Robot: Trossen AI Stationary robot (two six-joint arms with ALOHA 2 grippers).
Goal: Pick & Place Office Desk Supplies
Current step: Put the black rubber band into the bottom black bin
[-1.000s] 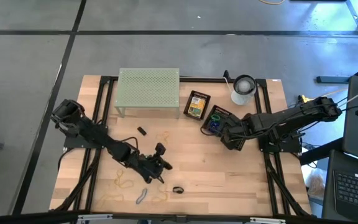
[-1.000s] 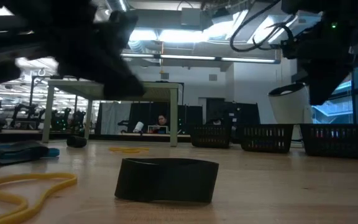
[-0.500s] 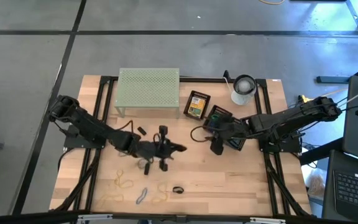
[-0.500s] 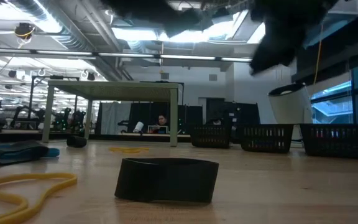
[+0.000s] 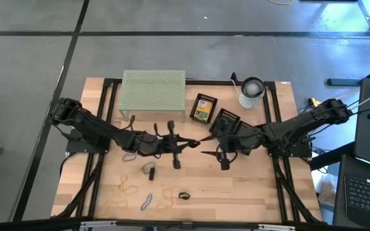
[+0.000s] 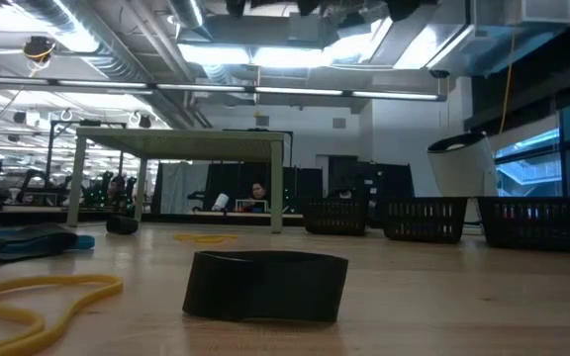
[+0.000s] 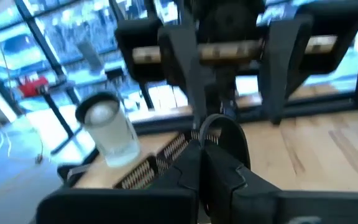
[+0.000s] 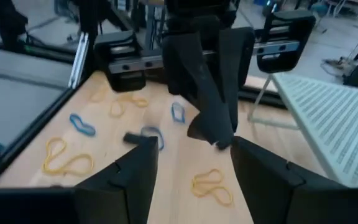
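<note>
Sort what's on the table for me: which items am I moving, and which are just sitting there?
To move: yellow rubber bands, blue rubber band, black ring, two crayon boxes, and the black band in the shut left claw.

Leave: green perforated rack, white cup.

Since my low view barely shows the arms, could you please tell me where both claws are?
Observer: They meet above mid-table, the left claw tip to tip with the right claw.
Operator: Is either holding anything?
Observer: The left claw is shut on a small black band.
Operator: And the right one?
Observer: Its fingers stand open on either side of that band, not closed on it.
</note>
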